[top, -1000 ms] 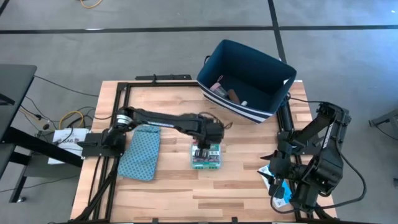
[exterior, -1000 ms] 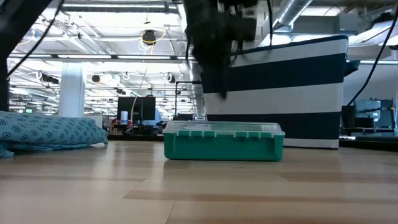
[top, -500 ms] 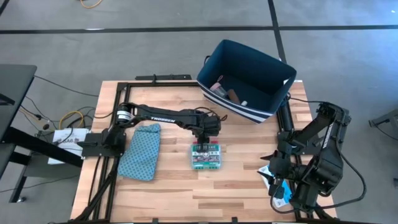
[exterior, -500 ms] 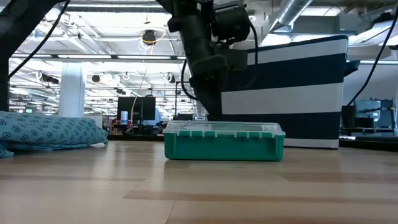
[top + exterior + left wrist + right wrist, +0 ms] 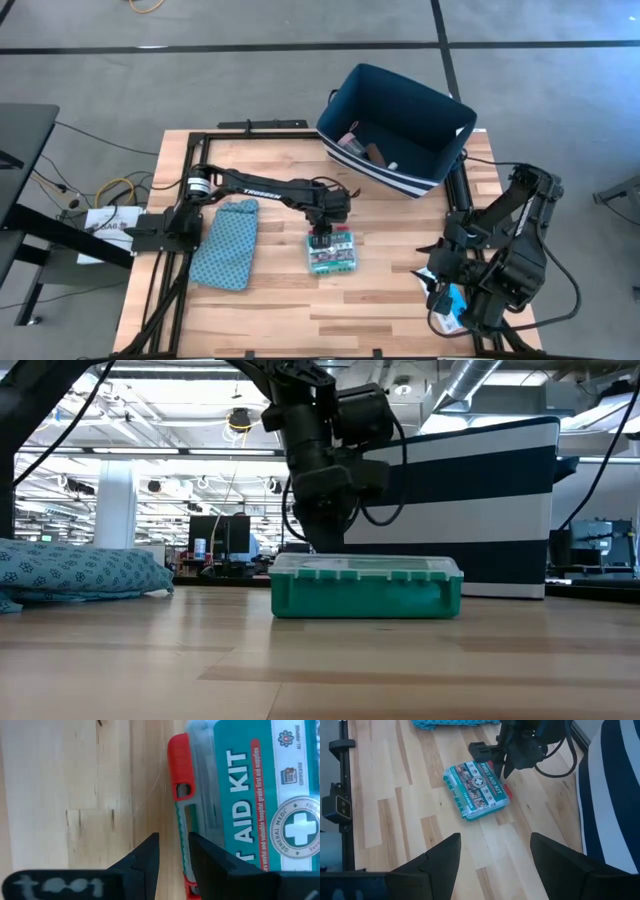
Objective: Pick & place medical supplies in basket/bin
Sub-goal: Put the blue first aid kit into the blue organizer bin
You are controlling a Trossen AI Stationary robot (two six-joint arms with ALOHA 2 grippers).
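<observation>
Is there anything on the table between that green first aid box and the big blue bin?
Only bare wood on the table itself. In the high view the left gripper hangs at the first aid box edge facing the bin; the right wrist view shows the same.

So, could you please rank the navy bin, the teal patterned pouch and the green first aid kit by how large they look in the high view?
1. Navy bin, clearly the largest.
2. Teal patterned pouch.
3. Green first aid kit, smallest, partly covered by the left gripper.
</observation>
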